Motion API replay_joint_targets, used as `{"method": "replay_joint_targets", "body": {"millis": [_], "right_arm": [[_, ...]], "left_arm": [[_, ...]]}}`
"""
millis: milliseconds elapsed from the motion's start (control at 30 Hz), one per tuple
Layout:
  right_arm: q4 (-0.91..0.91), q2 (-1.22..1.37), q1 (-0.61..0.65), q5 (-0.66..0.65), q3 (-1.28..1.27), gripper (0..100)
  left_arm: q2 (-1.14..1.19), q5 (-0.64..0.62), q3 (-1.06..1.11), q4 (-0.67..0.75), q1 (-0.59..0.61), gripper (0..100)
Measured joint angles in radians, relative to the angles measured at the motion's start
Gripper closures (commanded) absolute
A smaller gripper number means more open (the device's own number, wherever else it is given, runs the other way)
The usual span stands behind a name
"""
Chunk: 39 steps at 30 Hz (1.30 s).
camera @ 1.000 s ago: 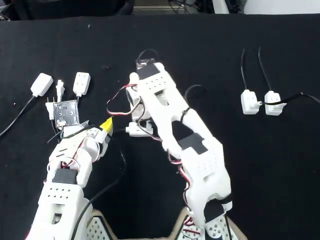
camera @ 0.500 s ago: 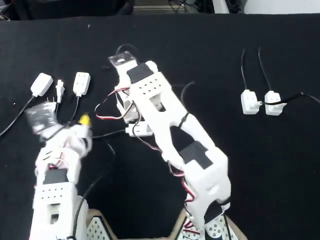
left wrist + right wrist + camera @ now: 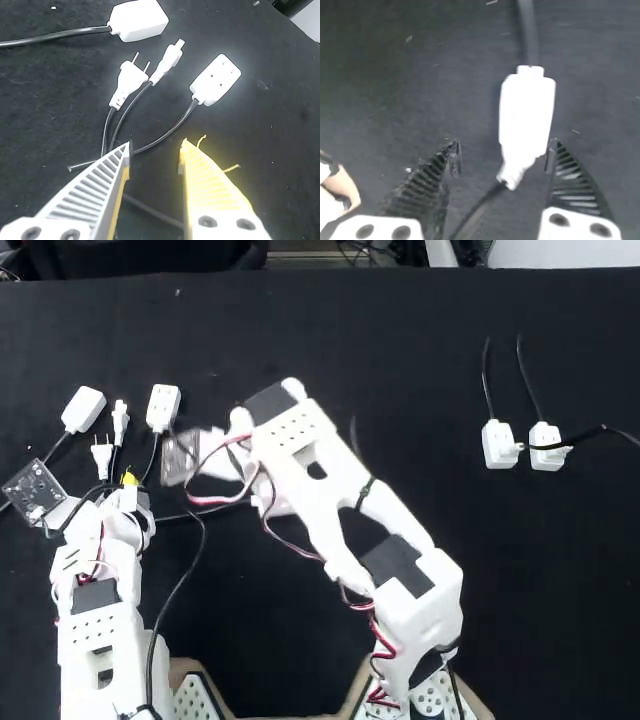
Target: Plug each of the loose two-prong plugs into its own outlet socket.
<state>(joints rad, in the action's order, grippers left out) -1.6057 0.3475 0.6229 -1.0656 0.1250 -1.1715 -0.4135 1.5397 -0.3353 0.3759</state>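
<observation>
Over the bench (image 3: 400, 340), at its left end, both arms have swung leftward. The left gripper (image 3: 155, 147) holds its jaws apart near the loose plug (image 3: 127, 82) and 2 sockets (image 3: 216, 79). The right gripper (image 3: 502, 145), jaws apart too, straddles a white connector (image 3: 525, 125). Nothing's grasped yet.

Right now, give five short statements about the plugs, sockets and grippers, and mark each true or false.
1. The left gripper is open. True.
2. The two-prong plug lies loose on the black cloth. True.
3. The white socket block has a plug in it. False: no plug sits in it.
4. The right gripper is shut on the white connector. False: it is open, with one finger on each side of the connector.
5. The left gripper touches the two-prong plug. False: the plug lies apart from it, beyond the fingertips.
</observation>
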Motion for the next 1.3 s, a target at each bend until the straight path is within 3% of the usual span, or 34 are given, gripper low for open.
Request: {"method": "replay_joint_targets", "body": {"millis": [300, 533, 600, 667, 700, 767, 1000, 1167, 1300], "right_arm": [[0.278, 0.075, 0.005, -0.012, -0.147, 74.0], [0.322, 0.114, 0.003, 0.009, -0.157, 75.0], [0.325, 0.114, -0.015, 0.034, -0.157, 82.0], [0.328, 0.114, -0.046, 0.069, -0.157, 95.2], [0.330, 0.114, -0.064, 0.089, -0.155, 99.6], [0.334, 0.114, -0.112, 0.137, -0.149, 94.8], [0.264, 0.115, -0.347, 0.299, -0.091, 98.8], [0.089, 0.115, -0.534, 0.509, 0.083, 98.7], [0.063, 0.115, -0.683, 0.695, 0.241, 98.7]], "left_arm": [[0.000, 0.000, 0.000, 0.000, 0.000, 84], [0.000, 0.000, 0.000, 0.000, 0.000, 84], [0.000, 0.000, 0.000, 0.000, 0.000, 84], [0.000, 0.000, 0.000, 0.000, 0.000, 84], [0.000, 0.000, 0.000, 0.000, 0.000, 84], [0.000, 0.000, 0.000, 0.000, 0.002, 84], [0.000, 0.000, 0.000, 0.000, 0.002, 84], [0.000, 0.000, 0.000, 0.000, 0.002, 84], [0.000, -0.002, 0.000, 0.000, -0.014, 84]]}}
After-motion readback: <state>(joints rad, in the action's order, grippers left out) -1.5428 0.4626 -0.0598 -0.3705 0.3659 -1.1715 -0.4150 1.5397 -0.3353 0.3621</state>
